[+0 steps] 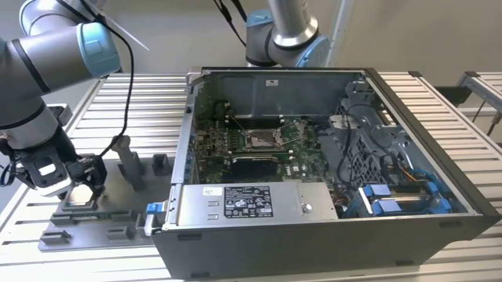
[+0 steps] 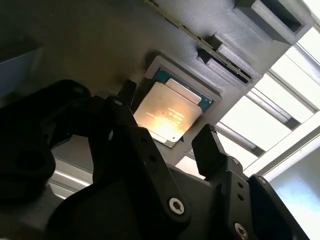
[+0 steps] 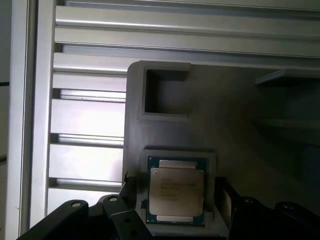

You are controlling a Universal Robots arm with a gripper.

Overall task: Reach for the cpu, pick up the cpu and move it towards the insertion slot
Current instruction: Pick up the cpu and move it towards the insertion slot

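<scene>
1. One open computer case [image 1: 330,235] is taking up most of the slatted table [image 1: 141,94]. Its tall side wall is standing between the pick spot and the board inside, so I am guessing a low carry could be clipping that edge.
2. One grey arm [image 1: 32,64] is bending down at the exterior view's left, well apart from the case, with its wrist hanging over the grey fixture [image 1: 86,220].
3. Inside the case, the insertion slot [image 1: 261,138] is sitting mid-way across the green board [image 1: 302,154], its metal frame shining. A chip arriving tilted could be harming the socket.
4. The jaws are standing wide, one finger on either side of the chip in both wrist views, and gripping nothing. Whether they are touching it I cannot tell.
5. The cpu [image 3: 177,192] is lying flat, silvery face up, in a square recess of the fixture, between the fingers. It is looking thin and low in its pocket, so fingers closing off-centre or too high could be sliding over its edge. That could be tipping it or wedging it against the pocket wall, and a skewed grip could be letting it drop.
</scene>
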